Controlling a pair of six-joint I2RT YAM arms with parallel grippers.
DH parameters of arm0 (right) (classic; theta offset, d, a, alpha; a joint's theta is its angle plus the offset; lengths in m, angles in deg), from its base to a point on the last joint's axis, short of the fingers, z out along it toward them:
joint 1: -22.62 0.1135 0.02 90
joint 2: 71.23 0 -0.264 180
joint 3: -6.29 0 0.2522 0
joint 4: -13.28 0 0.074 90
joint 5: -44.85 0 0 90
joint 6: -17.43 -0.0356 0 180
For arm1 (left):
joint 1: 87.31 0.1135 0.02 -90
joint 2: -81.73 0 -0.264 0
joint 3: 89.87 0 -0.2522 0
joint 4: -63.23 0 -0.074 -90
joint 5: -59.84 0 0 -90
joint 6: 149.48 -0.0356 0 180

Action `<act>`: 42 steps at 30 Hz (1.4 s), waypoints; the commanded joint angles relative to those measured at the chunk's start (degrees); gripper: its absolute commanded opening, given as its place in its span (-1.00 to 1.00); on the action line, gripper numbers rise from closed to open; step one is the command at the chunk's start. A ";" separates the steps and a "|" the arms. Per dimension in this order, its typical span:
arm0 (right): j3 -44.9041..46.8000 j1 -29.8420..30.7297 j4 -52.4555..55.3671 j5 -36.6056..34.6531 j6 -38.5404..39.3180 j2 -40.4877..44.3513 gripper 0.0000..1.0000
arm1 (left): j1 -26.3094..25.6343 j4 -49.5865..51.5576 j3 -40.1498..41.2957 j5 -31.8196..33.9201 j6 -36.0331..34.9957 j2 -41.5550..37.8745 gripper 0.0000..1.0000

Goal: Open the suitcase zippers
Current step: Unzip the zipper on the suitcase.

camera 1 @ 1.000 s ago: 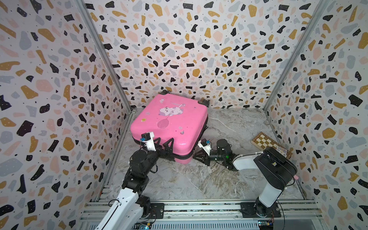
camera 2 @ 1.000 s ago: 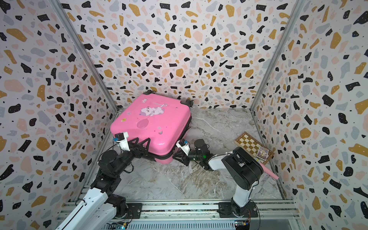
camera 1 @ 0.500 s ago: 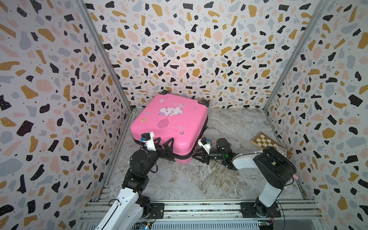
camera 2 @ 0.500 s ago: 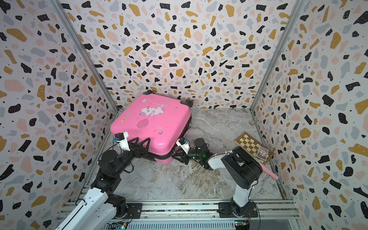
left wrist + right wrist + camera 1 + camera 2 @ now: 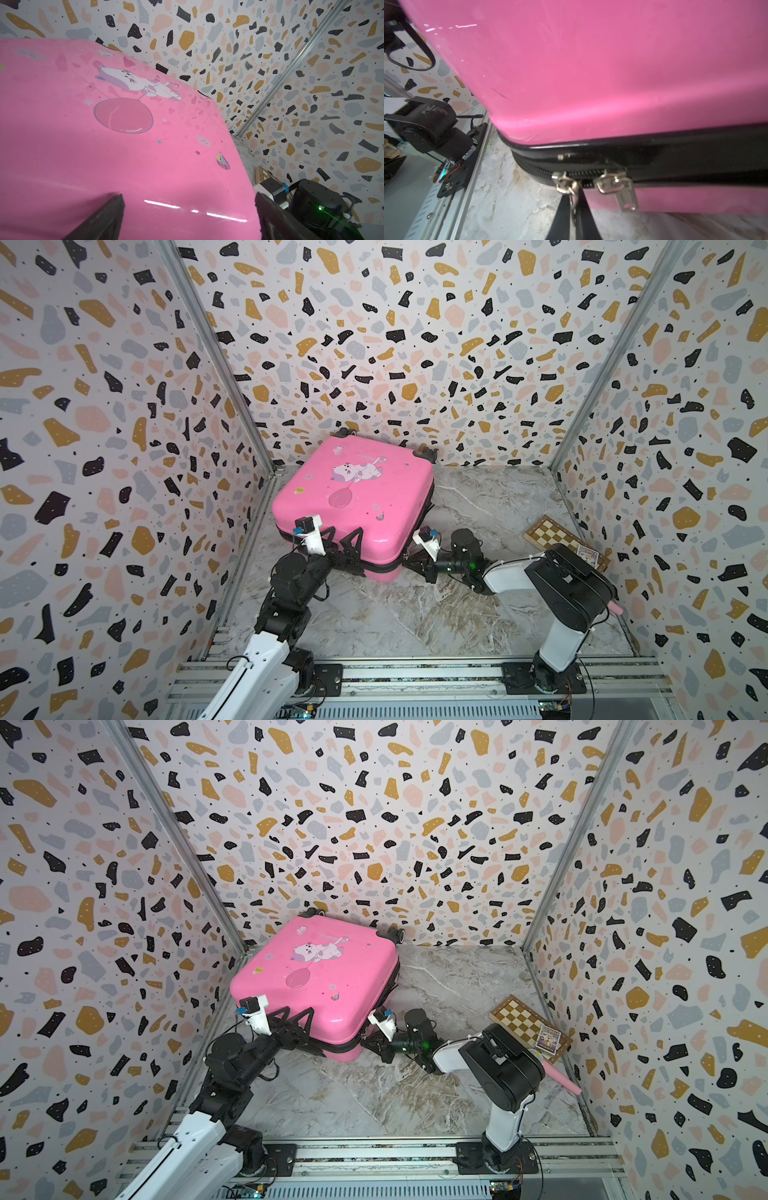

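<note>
The pink suitcase (image 5: 353,502) (image 5: 311,977) lies flat near the back left corner, cat print up. My left gripper (image 5: 343,537) (image 5: 297,1013) is open wide, its fingers (image 5: 108,216) resting on the glossy top shell (image 5: 124,145) at the near edge. My right gripper (image 5: 409,562) (image 5: 368,1042) (image 5: 574,199) is low at the near right corner, shut on the left silver zipper pull (image 5: 566,185). A second pull (image 5: 625,193) hangs free beside it. The black zipper band (image 5: 675,166) runs between the shells, and the two sliders sit close together.
A wooden chessboard (image 5: 557,539) (image 5: 523,1019) with a small card (image 5: 547,1038) on it lies by the right wall. A pink stick (image 5: 559,1077) lies beside it. The suitcase's black wheels (image 5: 430,454) touch the back wall. Marble floor (image 5: 395,614) stretches in front.
My right gripper has edged slightly toward the suitcase corner and its jaws have closed on the zipper pull. The left arm and the suitcase have not moved.
</note>
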 commanded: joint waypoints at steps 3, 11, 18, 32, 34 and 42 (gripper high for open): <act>0.22 0.32 -0.65 -1.12 0.90 2.83 -0.89 | -0.34 0.33 0.86 -1.46 0.06 0.50 0.98; 1.76 0.48 2.07 -3.85 3.07 5.74 -0.90 | -0.40 0.27 0.86 -1.46 0.08 0.56 0.98; -1.51 3.51 16.80 -12.12 10.26 6.89 -1.00 | -0.34 0.22 0.68 -1.59 0.14 1.20 0.98; -4.31 16.73 29.54 -34.76 13.94 10.30 -1.00 | -0.38 -0.50 0.42 -2.32 0.19 3.35 0.98; -4.22 18.41 29.93 -35.89 14.17 11.32 -1.00 | -0.34 -0.63 0.41 -2.42 0.29 3.65 0.98; -3.78 21.62 31.34 -36.83 14.23 16.00 -1.00 | -0.34 -1.21 0.51 -2.75 0.39 4.21 0.98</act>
